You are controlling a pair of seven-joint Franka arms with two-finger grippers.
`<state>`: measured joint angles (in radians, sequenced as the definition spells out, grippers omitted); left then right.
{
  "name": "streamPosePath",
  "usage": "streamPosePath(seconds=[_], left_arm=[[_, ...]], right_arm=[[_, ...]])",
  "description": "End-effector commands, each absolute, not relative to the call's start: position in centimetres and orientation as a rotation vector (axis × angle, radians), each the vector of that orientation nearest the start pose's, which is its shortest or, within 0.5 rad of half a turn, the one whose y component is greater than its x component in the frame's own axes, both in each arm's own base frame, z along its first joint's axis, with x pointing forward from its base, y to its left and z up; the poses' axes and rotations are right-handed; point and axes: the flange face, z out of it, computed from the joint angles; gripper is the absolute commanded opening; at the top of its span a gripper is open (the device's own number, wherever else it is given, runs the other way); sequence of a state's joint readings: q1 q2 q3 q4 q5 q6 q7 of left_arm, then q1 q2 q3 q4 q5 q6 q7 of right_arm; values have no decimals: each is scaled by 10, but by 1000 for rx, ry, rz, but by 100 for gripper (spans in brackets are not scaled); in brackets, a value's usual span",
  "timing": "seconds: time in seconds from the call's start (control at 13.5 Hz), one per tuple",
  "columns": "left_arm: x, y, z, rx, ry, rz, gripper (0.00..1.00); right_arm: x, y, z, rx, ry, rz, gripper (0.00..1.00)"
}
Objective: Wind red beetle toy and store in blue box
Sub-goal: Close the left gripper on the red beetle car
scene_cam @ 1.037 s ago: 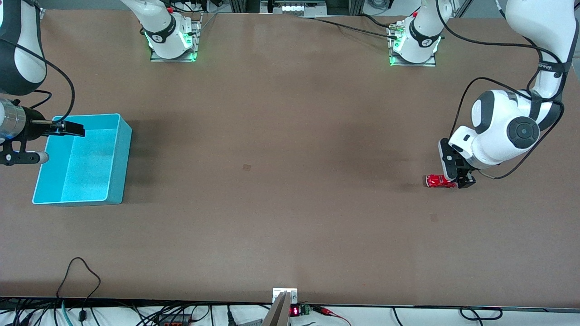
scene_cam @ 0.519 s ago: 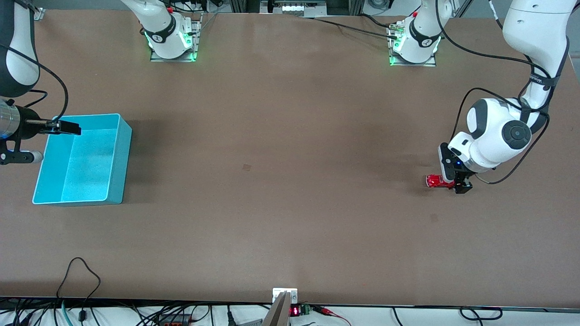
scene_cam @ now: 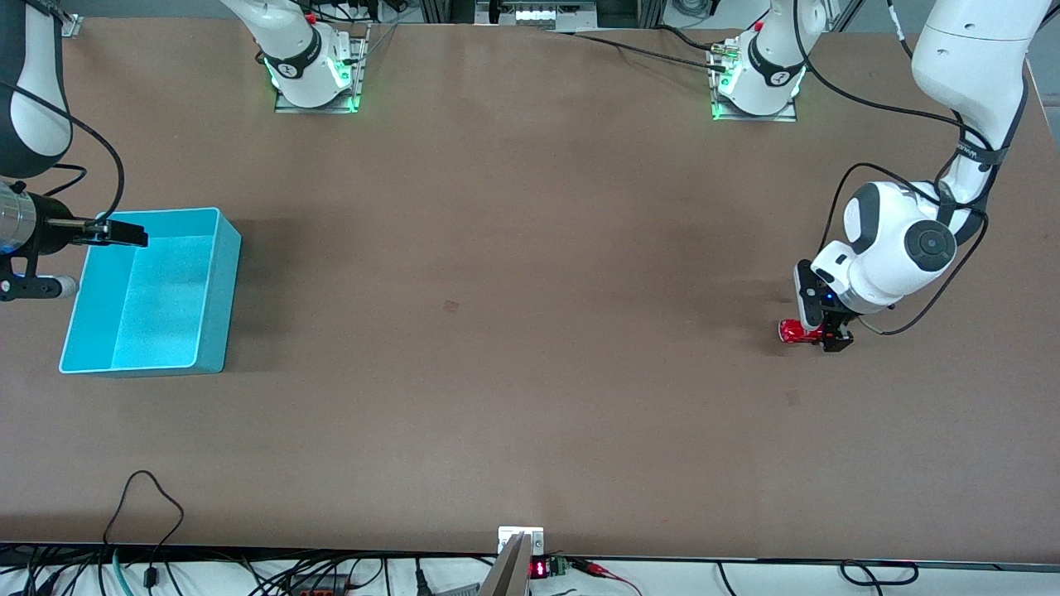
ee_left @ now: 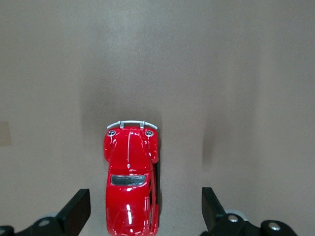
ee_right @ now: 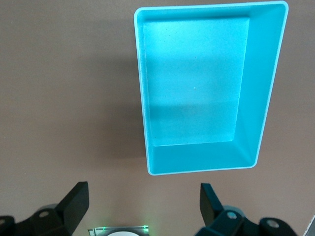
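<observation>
Progress: early. Beetle [scene_cam: 793,332] sits on the worktop at my left arm's end, not wound, not stored. My left end effector [scene_cam: 828,331] is low over it, fingers spread wide with the car between them, untouched. Box [scene_cam: 207,290], empty, is well apart at about 9 o'clock from the beetle; my right end effector [scene_cam: 108,234] waits open above it.

Left wrist view alone shows the finger gaps beside the beetle [ee_left: 130,182]; right wrist view shows the box [ee_right: 268,98] floor bare.

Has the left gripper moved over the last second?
Yes. In the front view the left gripper has shifted slightly toward the right arm's end, judged against the table mark, covering more of the red beetle toy; fingers open.
</observation>
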<state>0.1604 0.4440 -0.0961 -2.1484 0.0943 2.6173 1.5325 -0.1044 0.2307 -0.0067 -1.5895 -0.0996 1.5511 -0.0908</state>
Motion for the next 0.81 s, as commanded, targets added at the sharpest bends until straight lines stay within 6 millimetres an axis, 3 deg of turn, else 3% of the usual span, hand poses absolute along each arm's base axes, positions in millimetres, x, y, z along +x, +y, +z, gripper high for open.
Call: streamPosePath(seconds=[0.0,0.74], left_arm=[[570,42,188,-2215,2177,-34,94],[570,44,188,-2210,2169,-51,87]], right_arm=[[596,-80,482,-3172,11,457,100],[596,-78,483,-3168,-8,453,100]])
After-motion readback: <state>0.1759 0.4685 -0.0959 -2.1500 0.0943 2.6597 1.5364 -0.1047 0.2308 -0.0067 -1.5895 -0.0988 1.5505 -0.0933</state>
